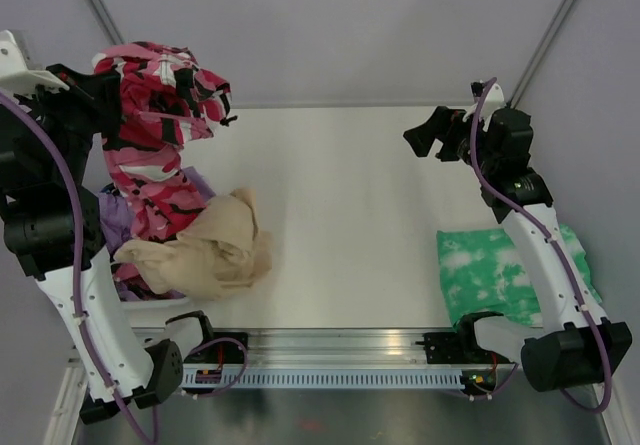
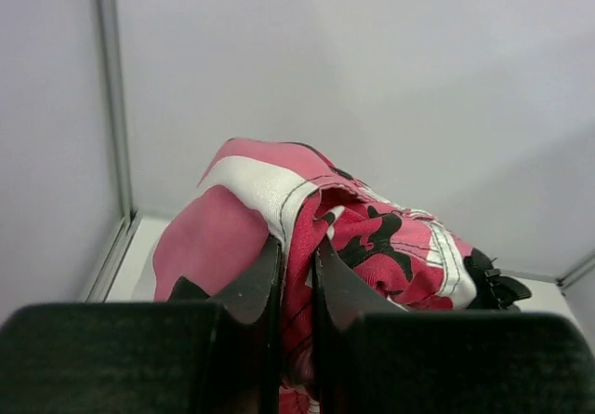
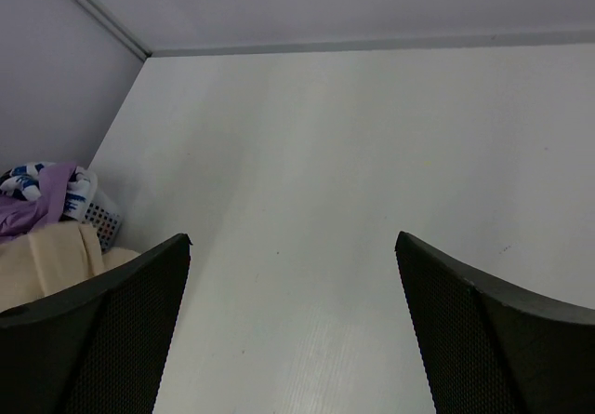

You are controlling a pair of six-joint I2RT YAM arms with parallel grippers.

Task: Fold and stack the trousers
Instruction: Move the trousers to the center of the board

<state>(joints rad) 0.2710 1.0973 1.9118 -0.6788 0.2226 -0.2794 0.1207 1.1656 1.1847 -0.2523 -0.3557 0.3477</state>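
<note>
White tabletop, grey walls all round. Left gripper is sitting high at 10 o'clock, jaws pressed nearly together and pinching a fold of the trousers. Wrist view is showing pink-and-white cloth squeezed between the fingers, and it's only a thin bite. Trousers are hanging bunched from that pinch, with the lower part trailing down toward 8 o'clock onto the heap there. Lilac garment is lying underneath and beige garment is resting against the trouser cloth. Right gripper is hovering over the table at 2 o'clock, fingers spread wide, holding nothing. Green tie-dye garment is lying flat at 4 o'clock, well apart from all this.

Risks as I'm reading it:
- Thin bite plus the weight of hanging cloth: fabric could be slipping out on a fast swing toward centre.
- Trailing end is touching the beige piece, so dragging across could be pulling it along.
- Can't tell whether waist or leg is gripped. If it's mid-panel, it's landing in a lump, not flat.
- Cloth is bunched, so the right arm grabbing a single layer is looking hard.
</note>
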